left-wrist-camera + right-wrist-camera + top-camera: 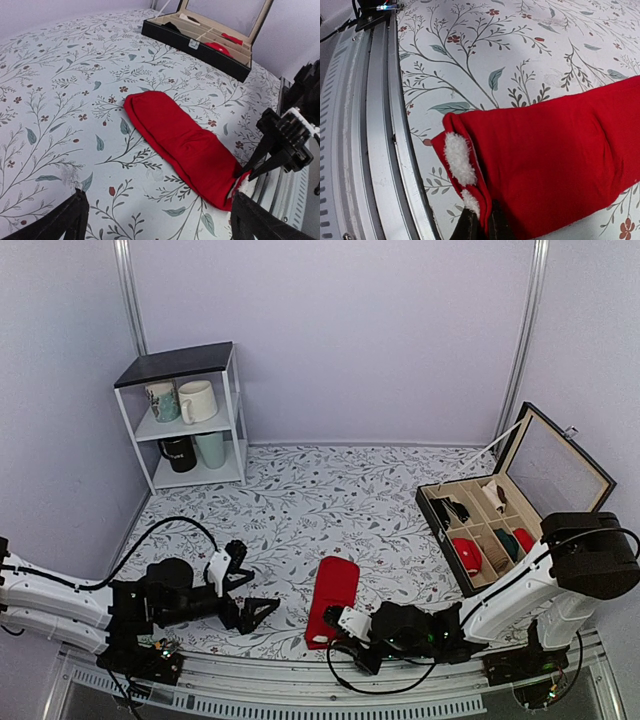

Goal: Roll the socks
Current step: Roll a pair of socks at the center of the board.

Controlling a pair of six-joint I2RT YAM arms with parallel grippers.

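Rolling has barely begun: the socks (333, 592) lie as a long flat strip at the lower centre of the top view on the floral surface (300, 490), only the near cuff (451, 131) turned up to show its white fleecy lining. The right tool (481, 227) is narrowed, pinching that cuff edge, while the left tool (255, 592) stands wide and empty at lower left. Nearly the whole length looks left to wind up.
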